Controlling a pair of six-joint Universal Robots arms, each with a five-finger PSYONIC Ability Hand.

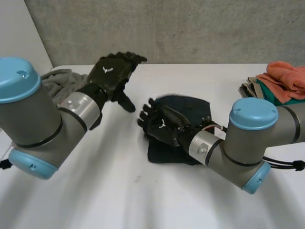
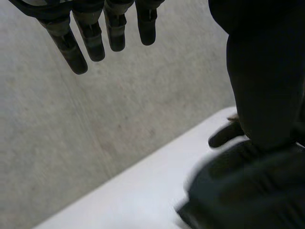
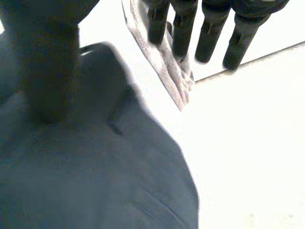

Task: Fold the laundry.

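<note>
**Hovering over the dark cloth: right hand on station, left hand raised clear**

Dark cloth point(image 1: 188, 106) lies mid-tabletop point(image 1: 119, 191), right of centre, mostly flat rather than bunched. Its long axis appears to run near-to-far.

Right hand point(image 1: 159, 125) sits over the cloth's left part, palm down. In the right wrist view the fingers point(image 3: 207, 33) are straight and spread, with the cloth under the palm and the thumb lowered toward it. No pinch is visible. Whether the palm touches the fabric cannot be told.

Left hand point(image 1: 113, 71) is lifted off the tabletop, far and left of the cloth, thumb pointing down. Its fingers point(image 2: 90, 40) are straight, slightly apart, and hold nothing.

Grey cloth point(image 1: 62, 78) lies at the far left behind the left arm. A pile of orange and teal laundry point(image 1: 286, 78) sits at the far right edge, well apart from both hands.

Judgement: the right hand is plainly the nearer. The cloth's left edge faces the left hand across a bare gap, so the left hand must come down and rightward to take that edge. The fabric looks thick enough to slump when lifted.
</note>
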